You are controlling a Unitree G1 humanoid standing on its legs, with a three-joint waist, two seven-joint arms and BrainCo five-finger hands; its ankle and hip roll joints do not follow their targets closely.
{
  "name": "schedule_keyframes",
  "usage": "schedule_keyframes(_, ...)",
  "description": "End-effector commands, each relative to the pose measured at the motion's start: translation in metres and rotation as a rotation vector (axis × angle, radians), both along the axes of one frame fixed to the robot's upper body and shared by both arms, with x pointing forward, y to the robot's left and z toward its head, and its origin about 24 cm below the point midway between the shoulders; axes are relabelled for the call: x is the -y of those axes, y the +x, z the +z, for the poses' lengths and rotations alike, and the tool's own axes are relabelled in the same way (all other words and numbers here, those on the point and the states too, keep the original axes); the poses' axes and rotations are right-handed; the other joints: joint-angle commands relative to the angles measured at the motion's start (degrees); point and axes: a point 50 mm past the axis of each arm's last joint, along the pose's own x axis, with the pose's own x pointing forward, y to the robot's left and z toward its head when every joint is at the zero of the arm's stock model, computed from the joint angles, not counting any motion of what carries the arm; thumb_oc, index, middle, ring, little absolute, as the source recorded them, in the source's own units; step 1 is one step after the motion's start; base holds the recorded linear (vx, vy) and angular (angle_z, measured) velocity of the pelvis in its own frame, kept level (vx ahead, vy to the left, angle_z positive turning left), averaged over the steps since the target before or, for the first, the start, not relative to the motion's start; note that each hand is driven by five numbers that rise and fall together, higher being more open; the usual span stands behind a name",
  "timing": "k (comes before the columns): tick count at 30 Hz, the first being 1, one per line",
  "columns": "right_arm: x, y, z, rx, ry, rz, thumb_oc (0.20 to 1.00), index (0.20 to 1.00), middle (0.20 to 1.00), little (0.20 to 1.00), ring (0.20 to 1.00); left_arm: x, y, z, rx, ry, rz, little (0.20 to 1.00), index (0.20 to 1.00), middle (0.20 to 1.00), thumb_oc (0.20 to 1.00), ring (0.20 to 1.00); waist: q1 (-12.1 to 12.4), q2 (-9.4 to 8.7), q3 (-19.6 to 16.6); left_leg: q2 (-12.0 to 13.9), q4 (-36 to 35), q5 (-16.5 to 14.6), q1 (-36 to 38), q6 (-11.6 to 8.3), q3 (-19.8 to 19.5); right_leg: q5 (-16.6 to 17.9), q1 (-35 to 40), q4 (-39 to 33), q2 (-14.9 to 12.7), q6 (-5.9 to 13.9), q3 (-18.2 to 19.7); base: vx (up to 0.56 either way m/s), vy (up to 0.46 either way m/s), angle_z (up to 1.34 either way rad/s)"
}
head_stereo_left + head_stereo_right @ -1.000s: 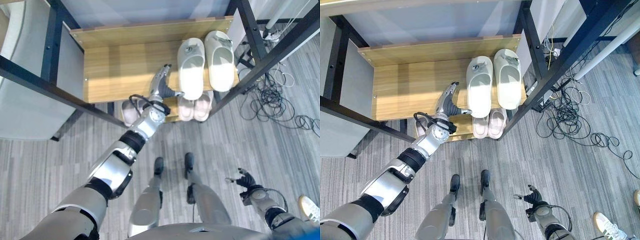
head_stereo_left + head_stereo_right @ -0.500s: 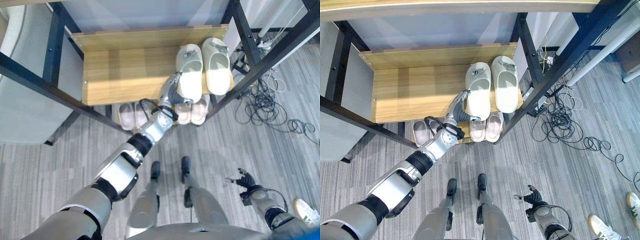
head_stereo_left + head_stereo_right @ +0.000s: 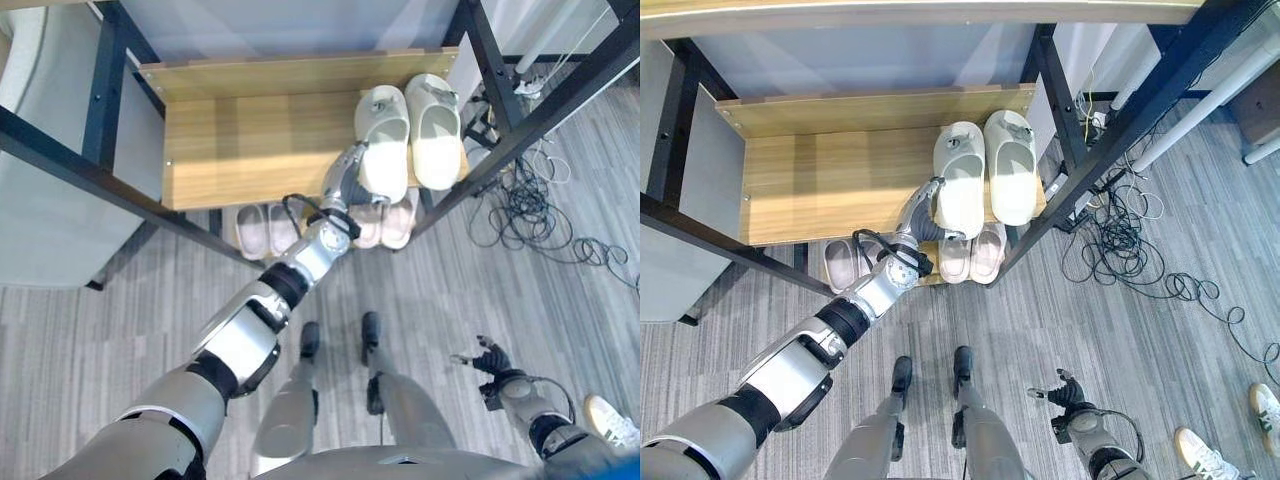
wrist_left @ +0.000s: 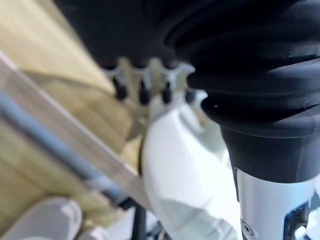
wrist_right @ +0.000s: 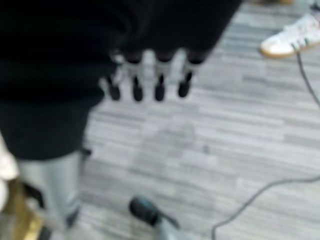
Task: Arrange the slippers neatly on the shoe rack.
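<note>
Two cream slippers (image 3: 410,135) lie side by side at the right end of the rack (image 3: 240,130), the nearer one (image 3: 958,180) just past the left hand (image 3: 343,180), whose straight, open fingers press its outer edge. A pinkish pair (image 3: 973,255) sits on the shelf under the fingers. Push too hard or off-centre and the slipper could twist askew or shove its mate off the rack's right end. The right hand (image 3: 1065,393) hangs idle over the floor, fingers loosely spread.
</note>
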Motion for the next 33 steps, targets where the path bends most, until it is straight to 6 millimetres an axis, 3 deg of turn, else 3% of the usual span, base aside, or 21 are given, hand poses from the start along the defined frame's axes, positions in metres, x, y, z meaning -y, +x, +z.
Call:
schedule_keyframes(1,0.027,0.016,0.018,0.045,-0.106,0.006,1.0,1.0,1.0,1.0,1.0,0.033,0.008,0.049,0.156,0.06,-0.079,1.0,1.0,1.0,1.0,1.0,-0.11,3.2,3.84,3.65,2.35,-2.98,-4.81,-0.55,-2.26,-8.48,-2.45,6.45,-2.44,2.63,1.74,0.0,0.0,0.0)
schedule_keyframes(9,0.032,0.032,0.031,0.086,-0.163,0.032,1.0,1.0,1.0,1.0,1.0,0.034,0.012,0.064,0.241,0.14,-0.051,1.0,1.0,1.0,1.0,1.0,-0.42,3.07,4.75,3.85,2.84,-2.69,-6.24,-0.71,-2.24,-8.38,-4.01,7.13,-2.42,2.64,1.96,0.0,-0.01,-0.03)
schedule_keyframes(16,0.028,0.034,0.03,0.092,-0.166,0.042,1.0,1.0,1.0,1.0,1.0,0.033,0.012,0.06,0.233,0.14,-0.035,1.0,1.0,1.0,1.0,1.0,-0.53,3.04,4.68,3.96,2.9,-2.59,-6.72,-0.64,-2.19,-8.32,-4.57,7.2,-2.31,2.62,1.97,0.0,0.0,0.0)
schedule_keyframes(20,0.026,0.03,0.028,0.089,-0.157,0.042,1.0,1.0,1.0,1.0,1.0,0.021,0.016,0.056,0.222,0.151,0.009,1.0,1.0,1.0,1.0,1.0,-0.6,3.13,4.2,4.0,2.87,-2.75,-6.55,-0.64,-2.19,-8.4,-4.39,7.15,-2.26,2.57,1.92,0.0,0.0,0.0)
schedule_keyframes(29,0.022,0.016,0.017,0.043,-0.117,0.041,1.0,1.0,1.0,1.0,1.0,-0.014,0.024,0.071,0.249,0.104,0.101,1.0,1.0,1.0,1.0,1.0,-0.1,3.13,2.31,4.02,3.09,-3.32,-5.62,-0.77,-1.98,-8.73,-2.85,6.83,-2.22,2.59,1.24,0.0,0.0,0.0)
schedule_keyframes(33,0.012,0.007,0.008,0.019,-0.058,0.02,1.0,1.0,1.0,1.0,1.0,-0.028,0.015,0.075,0.271,-0.047,0.07,1.0,1.0,1.0,1.0,1.0,1.03,3.23,1.12,3.74,3.28,-3.85,-4.64,-0.71,-2.06,-8.99,-1.26,6.68,-2.35,2.67,0.65,0.01,0.002,0.05)
